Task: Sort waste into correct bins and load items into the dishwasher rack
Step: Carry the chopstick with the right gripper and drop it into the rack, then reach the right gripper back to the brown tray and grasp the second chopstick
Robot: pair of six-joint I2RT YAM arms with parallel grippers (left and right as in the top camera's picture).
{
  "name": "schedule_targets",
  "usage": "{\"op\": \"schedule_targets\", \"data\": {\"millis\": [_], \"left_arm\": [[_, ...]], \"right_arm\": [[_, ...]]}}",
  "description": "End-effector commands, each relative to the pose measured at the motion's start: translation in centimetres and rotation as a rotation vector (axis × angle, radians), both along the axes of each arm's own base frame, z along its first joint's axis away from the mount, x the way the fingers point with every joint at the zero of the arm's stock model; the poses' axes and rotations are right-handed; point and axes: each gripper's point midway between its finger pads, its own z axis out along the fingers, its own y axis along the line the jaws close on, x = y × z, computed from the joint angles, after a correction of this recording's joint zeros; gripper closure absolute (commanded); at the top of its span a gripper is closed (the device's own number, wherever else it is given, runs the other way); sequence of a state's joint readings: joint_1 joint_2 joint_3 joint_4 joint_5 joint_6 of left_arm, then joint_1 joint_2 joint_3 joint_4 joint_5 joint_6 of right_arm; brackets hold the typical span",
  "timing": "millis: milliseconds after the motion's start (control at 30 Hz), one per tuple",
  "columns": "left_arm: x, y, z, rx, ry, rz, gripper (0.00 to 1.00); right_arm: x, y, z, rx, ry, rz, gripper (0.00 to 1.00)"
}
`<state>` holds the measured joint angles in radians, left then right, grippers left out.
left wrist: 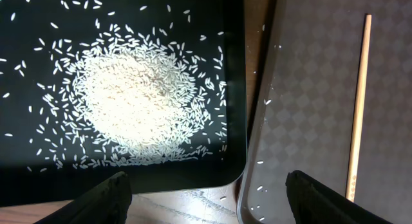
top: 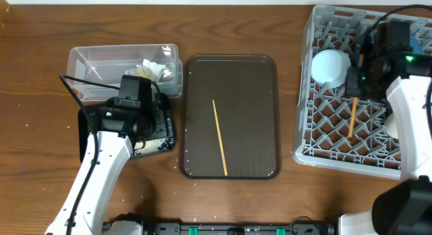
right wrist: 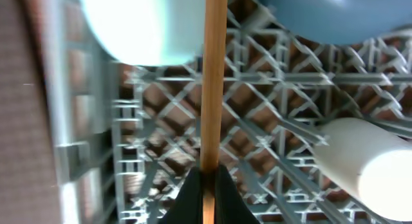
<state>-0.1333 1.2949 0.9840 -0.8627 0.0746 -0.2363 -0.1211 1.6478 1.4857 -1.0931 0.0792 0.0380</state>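
Wooden chopstick (right wrist: 213, 76) pinched in right gripper (right wrist: 206, 179) over rack (top: 331, 123), right edge — lower flat, clear of bowl (top: 329, 65), then release; left gripper (left wrist: 206, 188) spread, empty.

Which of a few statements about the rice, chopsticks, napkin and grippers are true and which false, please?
The rice lies heaped in the black tray. True.
The right gripper is shut on a chopstick over the dishwasher rack. True.
The second chopstick is in the rack too. False: it lies on the brown tray.
The left gripper grips the napkin. False: it is open and empty; the napkin lies in the clear tub.
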Motion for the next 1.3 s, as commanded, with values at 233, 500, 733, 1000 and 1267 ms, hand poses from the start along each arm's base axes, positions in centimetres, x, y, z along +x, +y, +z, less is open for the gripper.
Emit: {"op": "schedule_targets", "data": {"millis": [233,500,733,1000,1267], "left_arm": [[0.0,0.2,0.1,0.002,-0.004,0.011,0.20],[0.0,0.2,0.1,0.002,-0.004,0.011,0.20],[0.1,0.2,0.1,0.001,-0.007,0.011,0.20],[0.2,0.2,0.2,0.001,-0.014,0.011,0.20],[0.3,0.2,0.2,0.001,-0.015,0.011,0.20]], "right_arm": [[0.4,-1.7,-6.4,0.011,0.160,-0.007,0.90],[1.3,-1.7,-3.7,0.009,0.090,-0.020,0.71],[4.1,5.2,4.5,0.234,-0.177,0.129,0.69],[2.9,17.8,3.0,0.333,-0.108,0.414,0.62],[-1.7,28.9,-4.7,0.340,0.145,0.606,0.61]]}}
